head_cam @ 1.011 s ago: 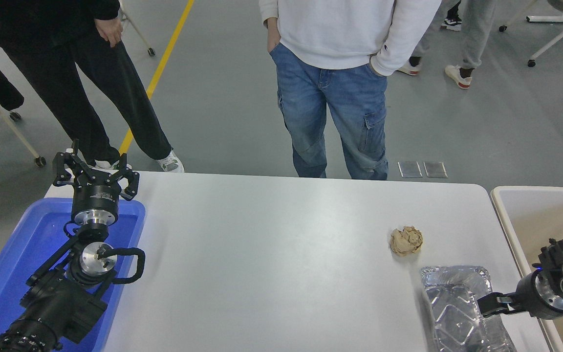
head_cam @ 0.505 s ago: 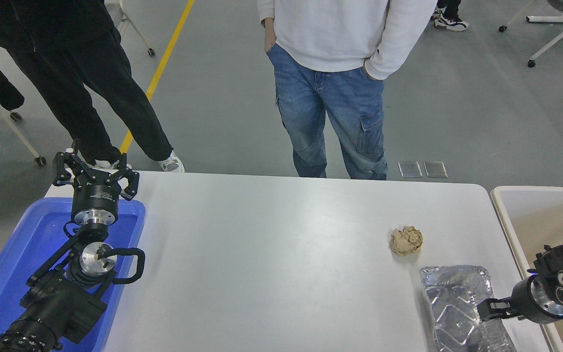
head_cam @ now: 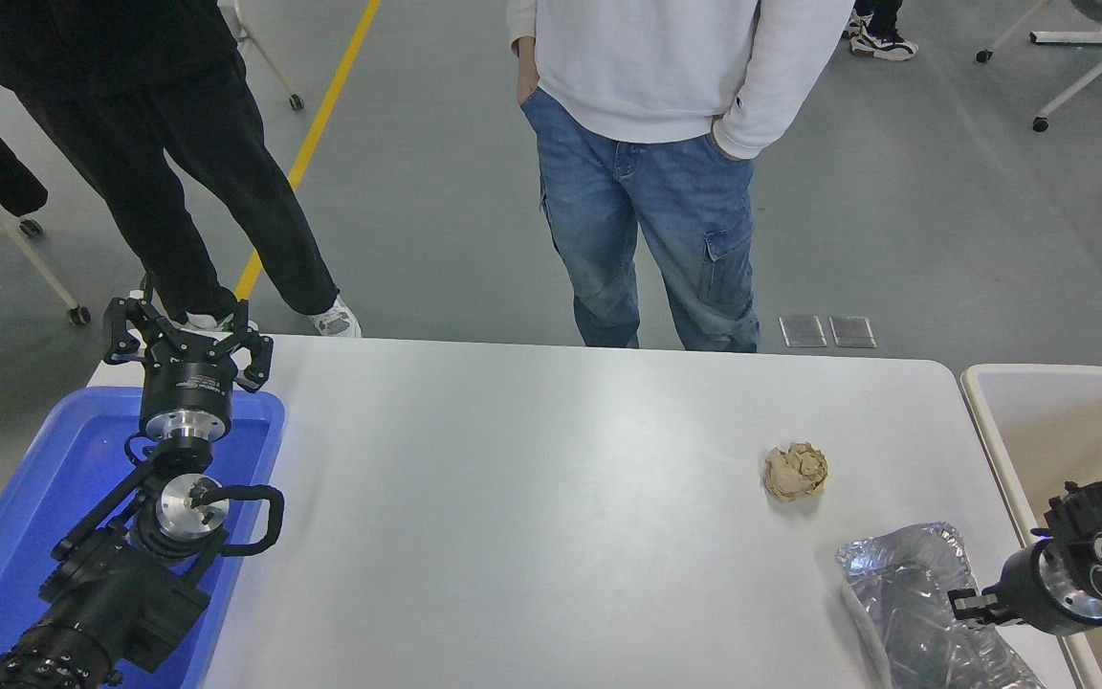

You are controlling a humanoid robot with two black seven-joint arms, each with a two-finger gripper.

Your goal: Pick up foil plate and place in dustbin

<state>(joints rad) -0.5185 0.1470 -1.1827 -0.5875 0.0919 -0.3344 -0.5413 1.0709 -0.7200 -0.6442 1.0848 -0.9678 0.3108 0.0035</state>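
The foil plate (head_cam: 907,595) is at the table's near right corner, tilted with its right side raised off the white table (head_cam: 532,498). My right gripper (head_cam: 960,607) comes in from the right edge and is shut on the plate's right rim. The beige dustbin (head_cam: 983,407) stands just right of the table, behind my right arm. My left gripper (head_cam: 186,335) is open and parked at the lower left.
A small crumpled brown paper ball (head_cam: 795,471) lies just beyond the foil plate. A blue tray (head_cam: 25,517) sits under the left arm. Two people stand at the table's far side, one in jeans (head_cam: 647,230) at the middle.
The right gripper has dropped to the plate's right rim and closed on it. The plate, flat before, now tilts up on its right side and has shifted slightly right.
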